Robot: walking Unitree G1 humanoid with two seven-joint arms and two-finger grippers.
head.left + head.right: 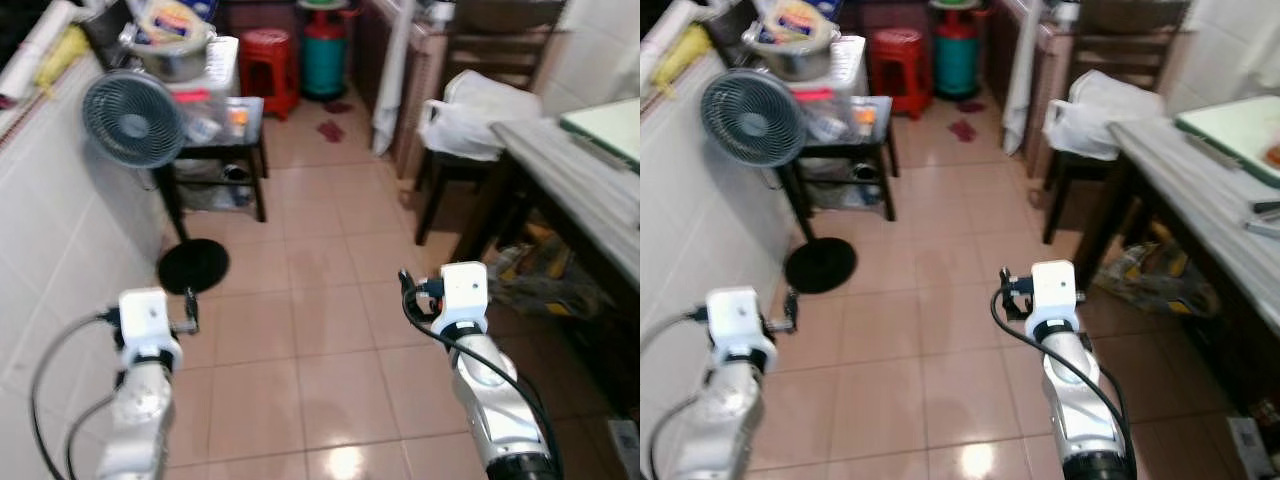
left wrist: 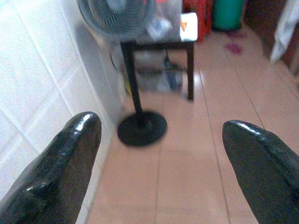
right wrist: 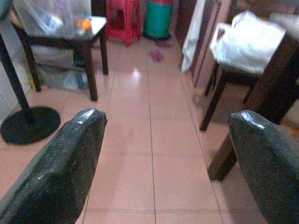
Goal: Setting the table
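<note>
Now both the left gripper [image 2: 161,172] and right gripper [image 3: 168,163] hang empty, fingers apart, and the bench [image 1: 580,190] at far right could be bumped when turning.

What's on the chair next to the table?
A white plastic bag fills the seat of the dark chair, beside the table edge. What the bag holds is hidden, and the seat under it is covered.

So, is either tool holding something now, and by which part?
Nothing is held. The left tool and the right tool are both open, with bare floor between the fingers.
</note>
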